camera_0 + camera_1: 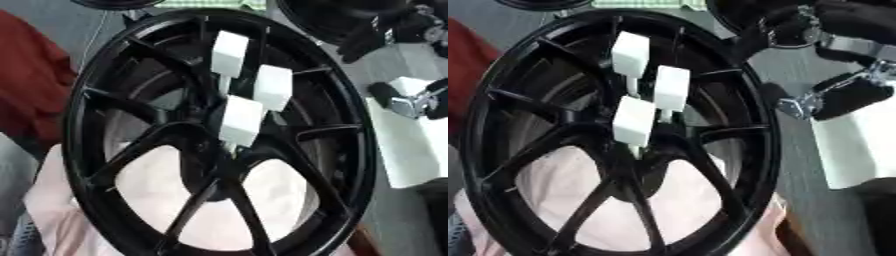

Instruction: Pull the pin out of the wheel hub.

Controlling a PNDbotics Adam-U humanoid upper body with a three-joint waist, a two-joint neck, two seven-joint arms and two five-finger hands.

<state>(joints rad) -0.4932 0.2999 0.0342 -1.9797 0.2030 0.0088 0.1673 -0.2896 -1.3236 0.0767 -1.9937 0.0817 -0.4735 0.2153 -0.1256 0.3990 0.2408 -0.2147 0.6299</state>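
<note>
Squarely across both eye views lies a black multi-spoke wheel hub (105, 165), its rim reaching nearly from the top edge to the bottom, with a pale pink cloth (157, 187) showing through the lower gaps between the spokes. A red fabric (26, 95) sits beyond the rim at the far left, and a white sheet (855, 145) lies on the grey surface to the right. At the upper right, off the rim and touching none of the pins, hangs the right hand (837, 97), black with silver joints; its fingers look curled around nothing, though they are partly cut off by the edge. Three white block-headed pins stand close together at the centre: the upper pin (230, 54), the right pin (273, 87) and the lower pin (241, 121), all seated in the hub.
</note>
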